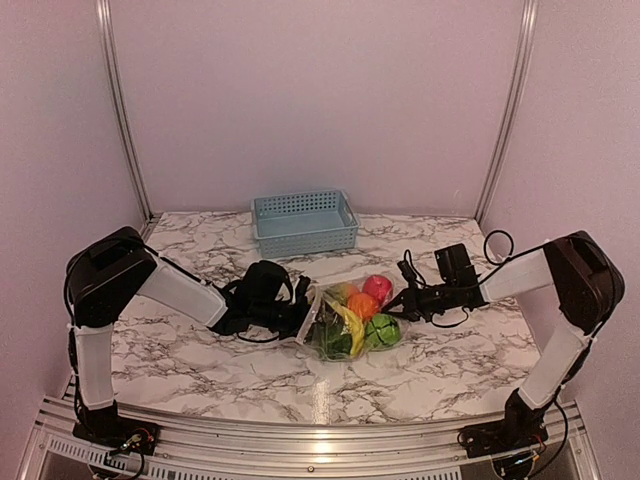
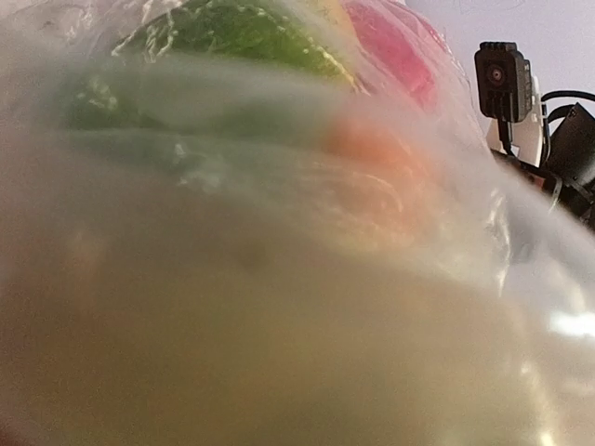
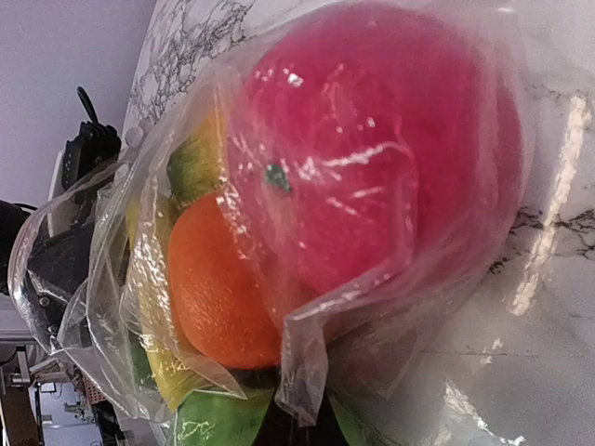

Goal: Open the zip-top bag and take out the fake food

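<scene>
Looks like the opening step, with the zip-top bag [image 1: 340, 335] of fake food [image 1: 365, 305] lying on the marble table [image 1: 200, 370] between left gripper [image 1: 303, 318] and right gripper [image 1: 408, 300], the left's grip impossible to tell and the right shut on the bag; next calls for parting the zip edge.

A white marble-patterned tabletop with grey veining [image 1: 200, 370] is closed in at the back and both sides by plain, pale lilac-pink wall panels [image 1: 320, 90] — matte and evenly lit. Two slim silver metal posts [image 1: 122, 110] rise from the table's back corners (each leaning slightly outward in the overhead view), and a ribbed silver metal rail [image 1: 300, 440] runs along the near edge. Bright streaks of light [image 3: 548, 242] glint off the glossy marble in the right wrist view.
</scene>
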